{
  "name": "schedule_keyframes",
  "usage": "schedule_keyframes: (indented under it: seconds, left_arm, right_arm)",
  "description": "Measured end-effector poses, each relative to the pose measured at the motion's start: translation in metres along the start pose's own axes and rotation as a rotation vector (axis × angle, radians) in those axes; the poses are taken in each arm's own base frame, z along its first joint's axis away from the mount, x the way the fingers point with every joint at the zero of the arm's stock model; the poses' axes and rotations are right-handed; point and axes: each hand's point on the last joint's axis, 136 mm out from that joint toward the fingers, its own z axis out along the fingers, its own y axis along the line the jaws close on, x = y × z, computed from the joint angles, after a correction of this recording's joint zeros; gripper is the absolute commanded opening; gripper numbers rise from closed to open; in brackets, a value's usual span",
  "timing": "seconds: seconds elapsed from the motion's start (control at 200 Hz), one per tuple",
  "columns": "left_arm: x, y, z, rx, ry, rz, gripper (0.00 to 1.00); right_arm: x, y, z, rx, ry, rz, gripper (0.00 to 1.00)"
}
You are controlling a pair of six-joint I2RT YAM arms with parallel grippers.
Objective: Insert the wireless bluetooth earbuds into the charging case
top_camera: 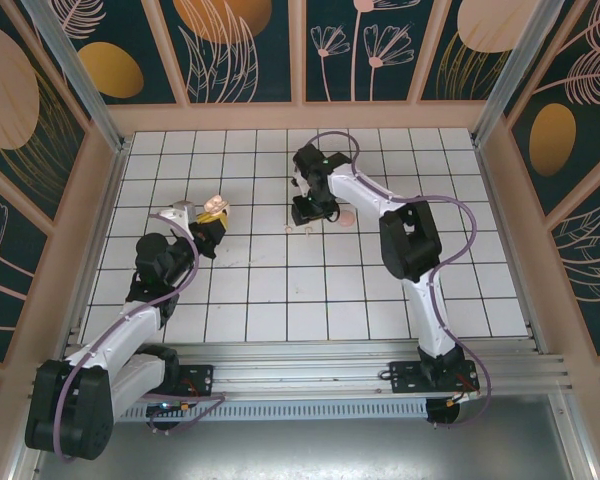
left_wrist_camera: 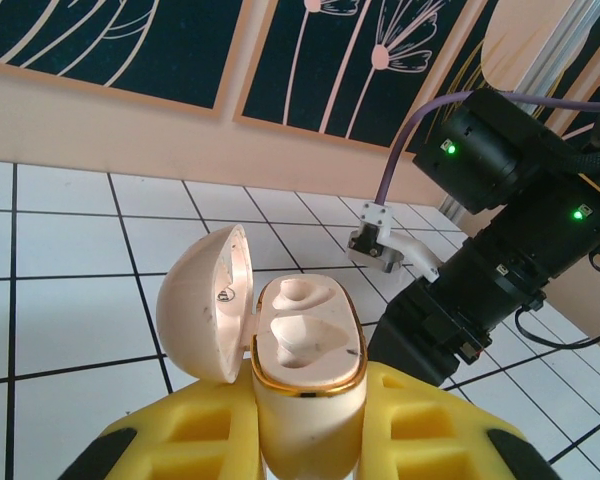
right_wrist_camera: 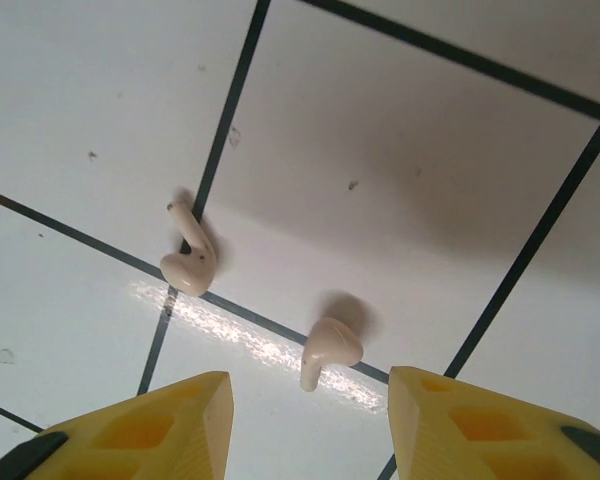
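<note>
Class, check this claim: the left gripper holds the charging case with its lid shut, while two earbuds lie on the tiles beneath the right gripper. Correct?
No. The left wrist view shows the lid open on the charging case held by the left gripper. Two earbuds do lie on the tiles beneath the right gripper.
</note>
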Motion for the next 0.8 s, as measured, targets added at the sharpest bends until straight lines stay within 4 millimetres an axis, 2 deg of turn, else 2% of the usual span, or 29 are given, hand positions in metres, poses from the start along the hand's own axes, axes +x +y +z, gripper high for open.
schedule_keyframes:
  seconds: [0.145,0.47,0.801]
  left_arm:
    - [-0.001,0.000,0.000,0.001,-0.001,0.004,0.15]
    - [-0.003,-0.001,0.001,0.001,-0.003,0.004,0.15]
    - [-0.003,-0.001,0.001,0.002,-0.003,0.005,0.15]
  right_arm:
    - [-0.002,-0.003,0.002,0.017,0.005,0.006,0.45]
    - [0.008,-0.008,0.024,0.027,0.061,0.013,0.42]
    - [0.012,-0.009,0.033,0.028,0.082,0.020,0.37]
